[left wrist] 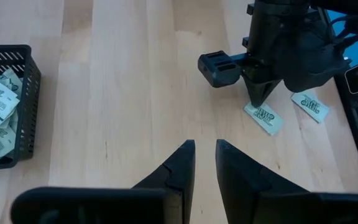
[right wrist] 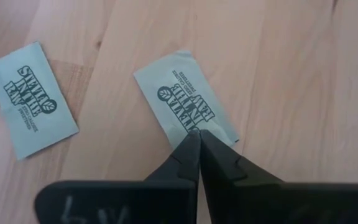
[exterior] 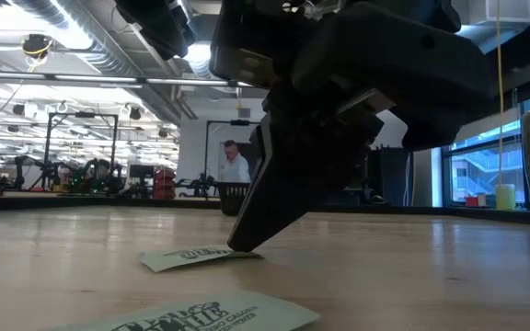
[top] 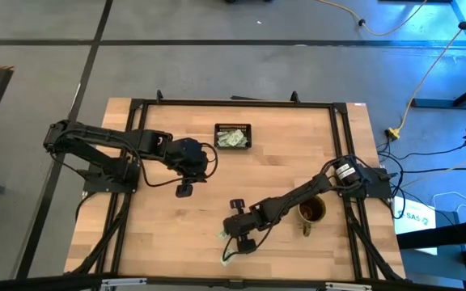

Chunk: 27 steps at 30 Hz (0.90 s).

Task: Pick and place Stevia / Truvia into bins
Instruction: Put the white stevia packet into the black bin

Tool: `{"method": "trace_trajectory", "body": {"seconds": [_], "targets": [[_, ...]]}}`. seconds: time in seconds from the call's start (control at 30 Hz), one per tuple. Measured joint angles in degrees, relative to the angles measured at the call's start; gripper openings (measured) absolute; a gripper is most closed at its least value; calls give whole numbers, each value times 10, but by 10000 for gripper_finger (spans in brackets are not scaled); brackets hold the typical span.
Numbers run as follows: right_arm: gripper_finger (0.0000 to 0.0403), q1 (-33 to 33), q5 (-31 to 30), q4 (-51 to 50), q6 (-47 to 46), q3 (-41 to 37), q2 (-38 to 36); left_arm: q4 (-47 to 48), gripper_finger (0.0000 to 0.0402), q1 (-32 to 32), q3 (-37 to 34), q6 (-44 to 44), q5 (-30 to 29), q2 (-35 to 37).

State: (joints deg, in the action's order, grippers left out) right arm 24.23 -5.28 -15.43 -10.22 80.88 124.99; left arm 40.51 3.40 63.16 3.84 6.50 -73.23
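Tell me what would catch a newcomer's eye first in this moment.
First, the right claw, near the table's front edge, shut with its tips on the edge of a pale green packet that still lies on the wood; a second packet lies loose beside it. Farther back, the black tray already holds a heap of packets, and the left claw hangs in mid-table with nothing in it.

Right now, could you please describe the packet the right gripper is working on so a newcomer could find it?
Near the table's front edge, left of the mug, two pale green packets lie loose. It is the packet touched at its edge by the right gripper's shut tips; its neighbour lies untouched.
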Motion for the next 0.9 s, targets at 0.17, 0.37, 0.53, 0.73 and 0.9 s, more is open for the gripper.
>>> {"method": "trace_trajectory", "body": {"seconds": [0.17,0.37,0.53,0.73,0.9], "targets": [[15,0,1,7,0,-2,0,0,59,0,0,-1,0,0],[15,0,7,28,-16,-2,1,0,59,0,0,-1,0,0],[15,1,13,46,-81,-2,1,0,59,0,0,-1,0,0],[15,0,19,40,-92,-1,1,0,59,0,0,-1,0,0],[15,0,24,47,-90,-2,1,0,59,0,0,-1,0,0]]}}
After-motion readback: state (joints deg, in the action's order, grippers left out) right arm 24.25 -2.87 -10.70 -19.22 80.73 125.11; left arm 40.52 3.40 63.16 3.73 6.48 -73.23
